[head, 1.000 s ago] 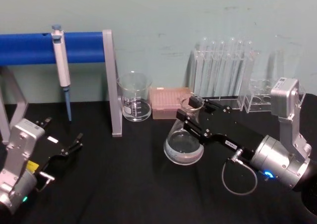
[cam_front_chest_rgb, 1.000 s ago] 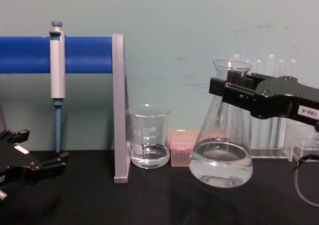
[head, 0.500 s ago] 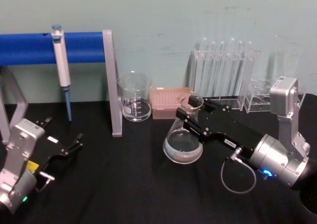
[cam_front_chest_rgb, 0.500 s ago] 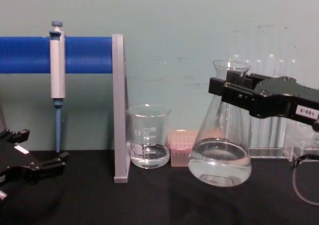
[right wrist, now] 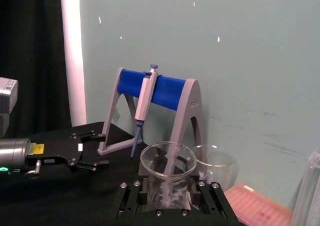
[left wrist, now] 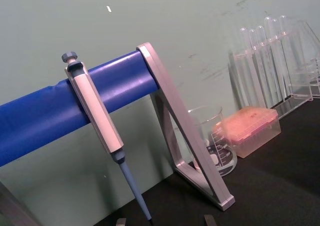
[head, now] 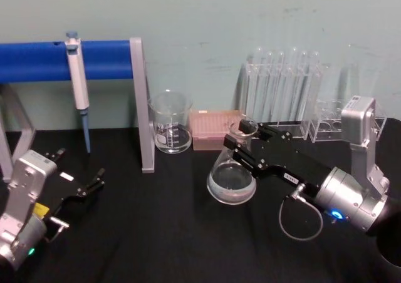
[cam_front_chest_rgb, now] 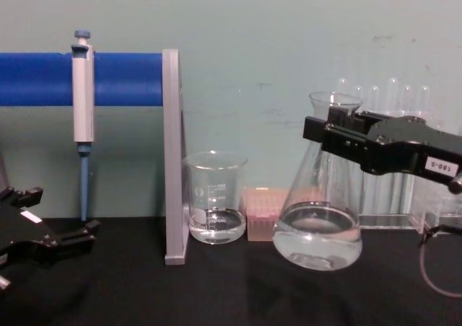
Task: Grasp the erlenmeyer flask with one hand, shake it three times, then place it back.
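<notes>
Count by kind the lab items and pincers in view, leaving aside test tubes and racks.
erlenmeyer flask: 1
beaker: 1
pipette: 1
pipette stand: 1
pink tip box: 1
pincer: 2, right pincer on flask neck, left pincer parked
Total: 7

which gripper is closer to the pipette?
Left. The left gripper sits open just in front of the hanging pipette; the right gripper is well off to its right, shut on the flask neck.

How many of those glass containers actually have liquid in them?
2: the erlenmeyer flask, gripped at its neck by the right hand, and the beaker beside the grey stand post. The test tubes behind are too faint to judge.
</notes>
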Controlling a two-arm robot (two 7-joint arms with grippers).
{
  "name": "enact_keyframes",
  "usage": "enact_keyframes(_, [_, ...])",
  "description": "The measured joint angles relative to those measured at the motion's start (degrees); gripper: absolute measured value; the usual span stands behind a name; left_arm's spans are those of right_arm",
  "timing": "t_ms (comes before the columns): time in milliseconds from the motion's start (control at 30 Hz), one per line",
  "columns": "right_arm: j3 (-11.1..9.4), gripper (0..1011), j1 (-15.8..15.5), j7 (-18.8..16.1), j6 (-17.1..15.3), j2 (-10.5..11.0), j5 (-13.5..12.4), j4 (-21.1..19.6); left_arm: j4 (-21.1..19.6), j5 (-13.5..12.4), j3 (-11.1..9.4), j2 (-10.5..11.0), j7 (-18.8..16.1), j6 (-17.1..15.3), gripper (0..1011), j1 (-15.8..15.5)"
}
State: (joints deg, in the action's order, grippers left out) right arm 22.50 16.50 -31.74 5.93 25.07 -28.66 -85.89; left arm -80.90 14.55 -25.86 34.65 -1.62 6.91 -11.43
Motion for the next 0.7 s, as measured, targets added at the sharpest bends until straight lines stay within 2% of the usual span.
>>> enact_keyframes(700, [1.8, 465, 3.5, -2.4, 2.9, -1.7, 1.8, 8.7, 0.0, 0.0, 0.0, 0.0, 0.0, 0.0, 1001, 0.0])
